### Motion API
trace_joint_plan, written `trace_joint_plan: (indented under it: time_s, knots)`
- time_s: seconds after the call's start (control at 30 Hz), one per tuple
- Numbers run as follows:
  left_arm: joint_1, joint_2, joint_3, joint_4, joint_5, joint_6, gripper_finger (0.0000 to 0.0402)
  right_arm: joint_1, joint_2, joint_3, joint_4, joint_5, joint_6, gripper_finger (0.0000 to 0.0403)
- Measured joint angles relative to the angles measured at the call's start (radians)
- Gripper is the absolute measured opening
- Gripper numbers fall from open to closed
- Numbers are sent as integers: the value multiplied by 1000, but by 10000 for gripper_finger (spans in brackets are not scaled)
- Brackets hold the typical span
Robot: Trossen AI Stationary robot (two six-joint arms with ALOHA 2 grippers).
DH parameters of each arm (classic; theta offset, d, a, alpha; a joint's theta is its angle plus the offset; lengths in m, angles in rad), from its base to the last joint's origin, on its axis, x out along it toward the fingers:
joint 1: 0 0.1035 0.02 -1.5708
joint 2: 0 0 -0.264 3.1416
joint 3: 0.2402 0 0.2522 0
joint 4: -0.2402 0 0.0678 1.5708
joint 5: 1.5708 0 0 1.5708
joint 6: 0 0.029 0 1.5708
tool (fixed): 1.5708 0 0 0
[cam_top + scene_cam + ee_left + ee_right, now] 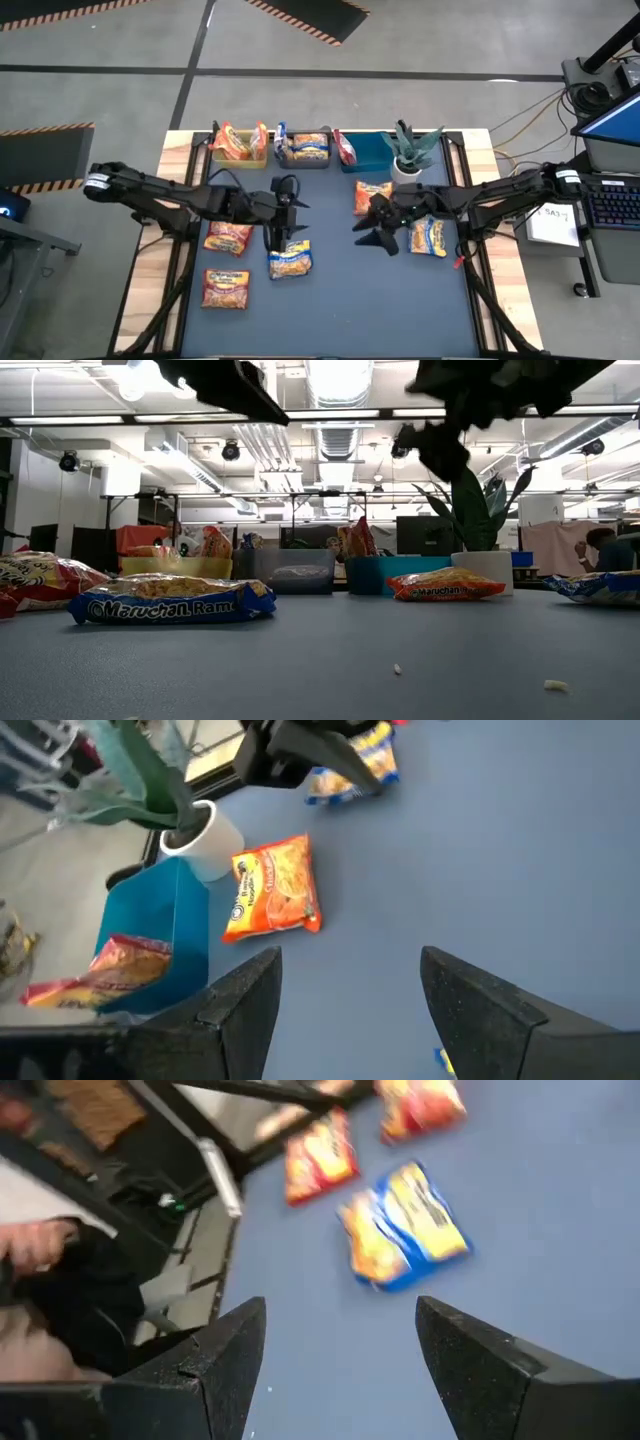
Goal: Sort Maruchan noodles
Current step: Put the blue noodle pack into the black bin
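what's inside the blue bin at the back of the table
One red noodle packet leans against the left wall of the blue bin. The rest of the bin's floor that shows looks bare; the plant beside it covers one corner from above.

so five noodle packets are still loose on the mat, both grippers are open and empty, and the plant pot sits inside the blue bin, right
Not quite: the plant pot stands on the mat beside the blue bin, not inside it, as the high view shows. The rest holds: five noodle packets lie loose, and the left gripper and right gripper are open and empty.
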Motion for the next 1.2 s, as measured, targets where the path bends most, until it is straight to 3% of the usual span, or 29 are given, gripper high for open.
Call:
trace_joint_plan:
  time_s: [0.23, 0.67, 0.97, 1.2]
  knots:
    - [42, -69, -135, 92, 18, 77, 221, 36, 3, 0, -163, -7, 244, 247]
    - [164, -397, -338, 361, 8, 150, 221, 67, -14, 9, -562, -10, 679, 246]
    - [170, -439, -340, 360, 7, 141, 221, 67, -6, 162, -722, 102, 663, 246]
    - [170, -429, -338, 362, 7, 148, 221, 67, -6, 230, -976, 162, 664, 241]
